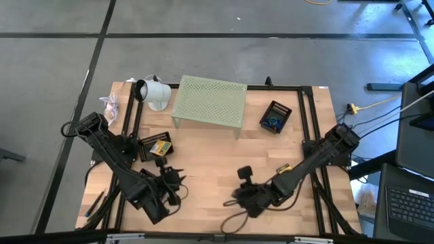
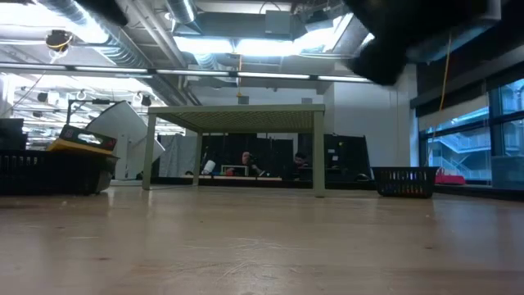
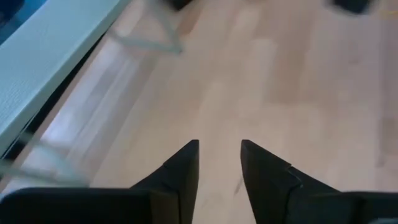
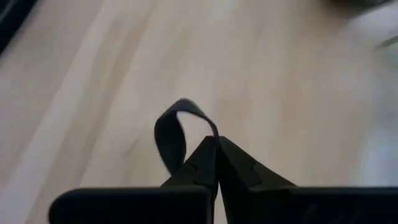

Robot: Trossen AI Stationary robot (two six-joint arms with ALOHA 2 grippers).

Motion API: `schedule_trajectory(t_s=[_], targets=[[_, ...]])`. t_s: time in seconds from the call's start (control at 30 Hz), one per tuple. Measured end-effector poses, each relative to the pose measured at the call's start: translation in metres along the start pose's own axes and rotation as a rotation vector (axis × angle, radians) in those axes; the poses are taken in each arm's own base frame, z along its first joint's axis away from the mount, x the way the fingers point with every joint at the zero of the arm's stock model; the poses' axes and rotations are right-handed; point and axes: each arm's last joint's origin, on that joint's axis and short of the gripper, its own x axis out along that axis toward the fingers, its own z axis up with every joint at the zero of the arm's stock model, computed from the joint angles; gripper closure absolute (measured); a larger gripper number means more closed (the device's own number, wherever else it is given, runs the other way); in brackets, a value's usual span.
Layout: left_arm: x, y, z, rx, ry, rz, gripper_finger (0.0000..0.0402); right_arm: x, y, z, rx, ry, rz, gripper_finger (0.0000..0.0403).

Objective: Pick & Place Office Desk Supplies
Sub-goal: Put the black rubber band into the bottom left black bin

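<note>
Right gripper (image 4: 216,142), low over the worktop (image 1: 217,173) at about 6 o'clock, is clenched on a thin dark rubber band (image 4: 171,134); the loop bulges free just beside the fingertips, clear of the wood. Judged light, limp and springy, liable to slip, so a pinch across one strand suits it; left gripper (image 3: 219,163), near 7 o'clock, stands parted and empty; a black tray (image 1: 275,116) of supplies sits at 3 o'clock

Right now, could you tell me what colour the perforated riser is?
Pale green; the riser shows best in the high view.
</note>
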Motion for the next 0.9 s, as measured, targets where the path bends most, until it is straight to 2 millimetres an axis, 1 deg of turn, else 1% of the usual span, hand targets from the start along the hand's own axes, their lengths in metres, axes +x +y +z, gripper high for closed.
schedule_trajectory(t_s=[0.17, 0.3, 0.43, 0.57, 0.77, 0.9], targets=[[0.004, -0.016, 0.018, 0.052, -0.105, -0.109, 0.0251, -0.006, -0.027, 0.030, 0.049, -0.103, -0.083, 0.0395], [0.006, -0.024, 0.036, 0.087, -0.210, -0.161, 0.0217, -0.004, -0.046, 0.044, 0.072, -0.169, -0.110, 0.0395], [0.010, -0.024, 0.050, 0.134, -0.283, -0.146, 0.0196, -0.002, -0.060, 0.058, 0.068, -0.292, -0.148, 0.0396], [0.017, -0.021, 0.056, 0.204, -0.298, -0.119, 0.0188, -0.003, -0.070, 0.069, 0.063, -0.388, -0.180, 0.0396], [0.023, -0.017, 0.060, 0.239, -0.298, -0.069, 0.0189, -0.002, -0.075, 0.070, 0.059, -0.399, -0.190, 0.0396], [0.023, -0.016, 0.060, 0.238, -0.301, -0.055, 0.0204, -0.002, -0.074, 0.070, 0.060, -0.401, -0.190, 0.0397]])
